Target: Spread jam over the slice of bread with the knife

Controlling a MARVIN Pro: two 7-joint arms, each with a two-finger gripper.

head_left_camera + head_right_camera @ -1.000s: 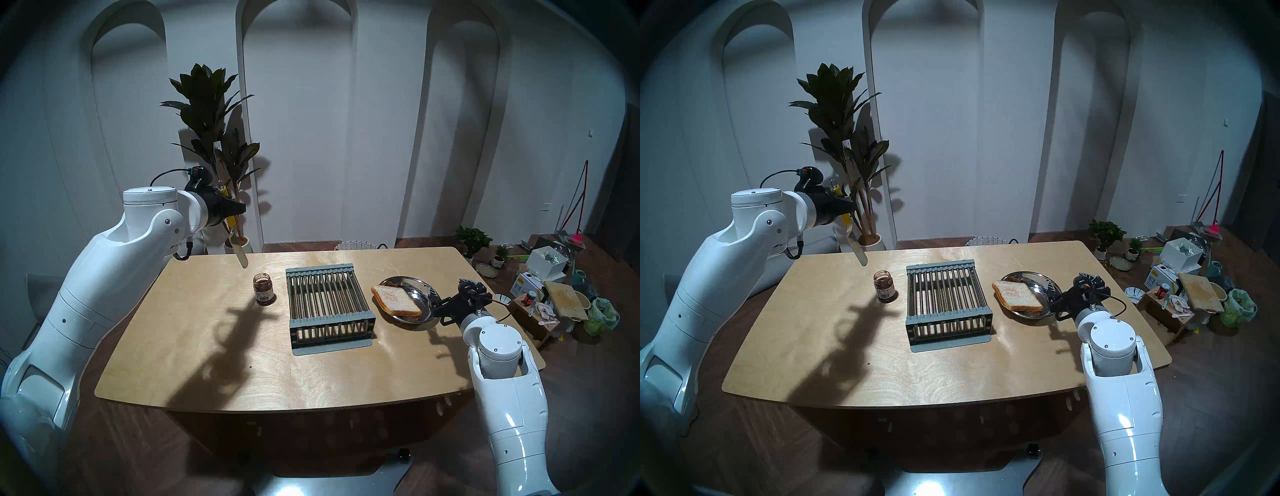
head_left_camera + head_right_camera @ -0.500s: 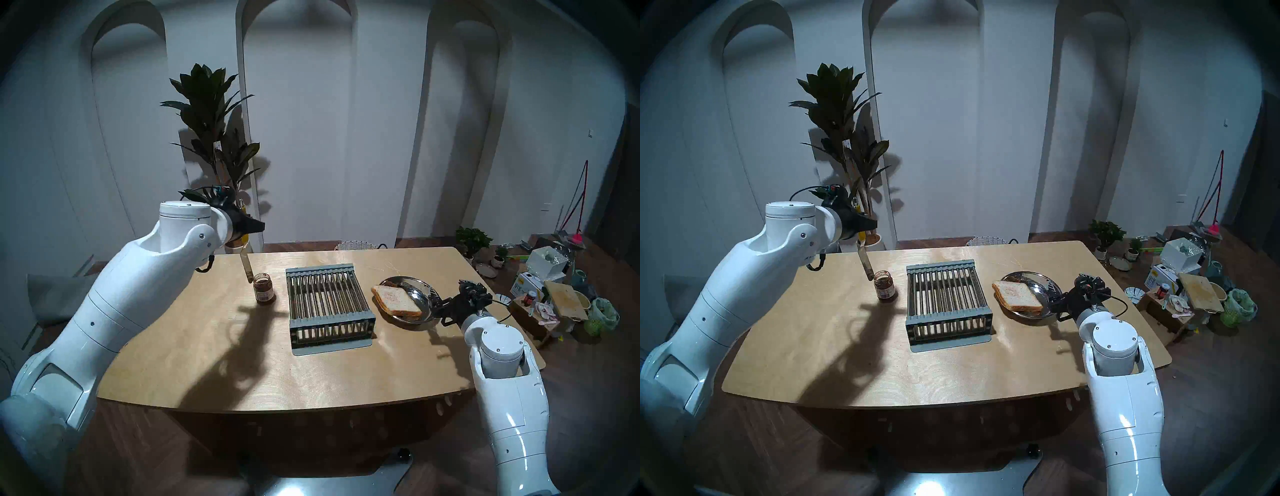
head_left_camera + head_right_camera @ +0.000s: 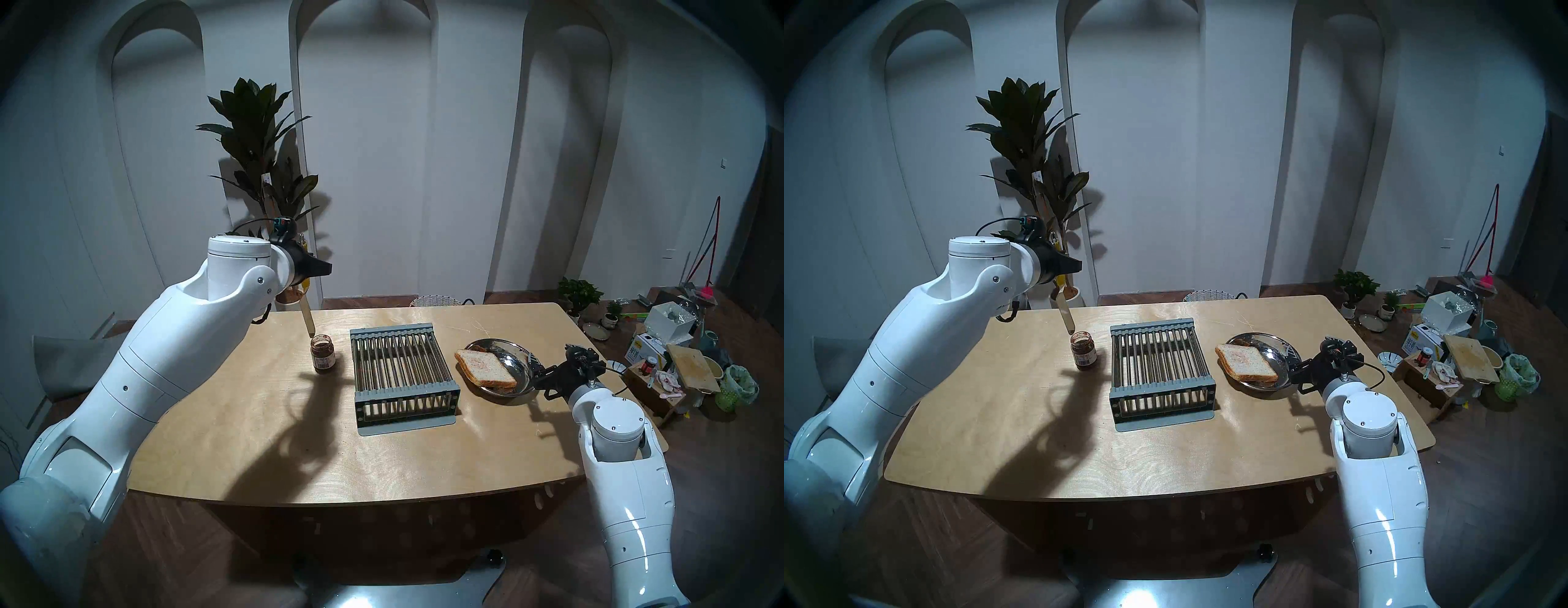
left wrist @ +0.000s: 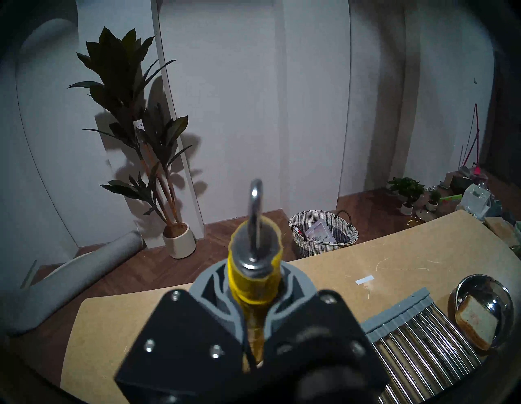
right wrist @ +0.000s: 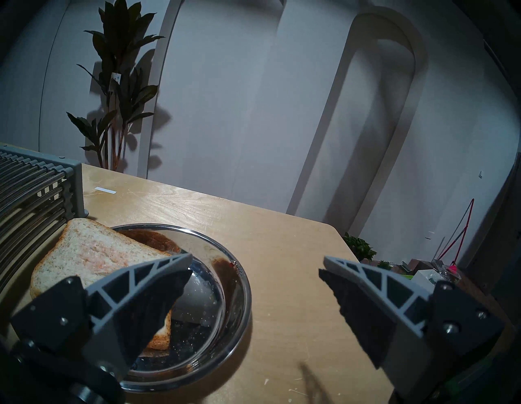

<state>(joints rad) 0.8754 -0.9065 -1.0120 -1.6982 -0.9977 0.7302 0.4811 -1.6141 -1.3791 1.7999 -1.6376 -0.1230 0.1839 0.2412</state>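
A pale wooden counter [image 3: 263, 424] stands in a dim room with white arched wall panels, a tall potted plant [image 3: 259, 140] at 11 o'clock behind it and a wicker basket [image 4: 324, 232] on the dark wood floor. A grey rack [image 3: 403, 373] of metal bars sits at the counter's centre. At 9 o'clock from it stands the open jar of jam [image 3: 322, 353]; at 3 o'clock a steel plate [image 3: 515, 354] holds the slice of bread [image 3: 483, 367], stained pink. The left claw [image 3: 316, 268] is clenched on the knife [image 3: 308, 318] by its yellow handle, blade pointing down with its tip just above the jar's mouth; whether it touches the jam cannot be told. The right claw [image 5: 253, 270] hangs released beside the plate's rim. Clutter on the floor at the far right is too small to identify, and the jar is hidden from both wrist cameras.
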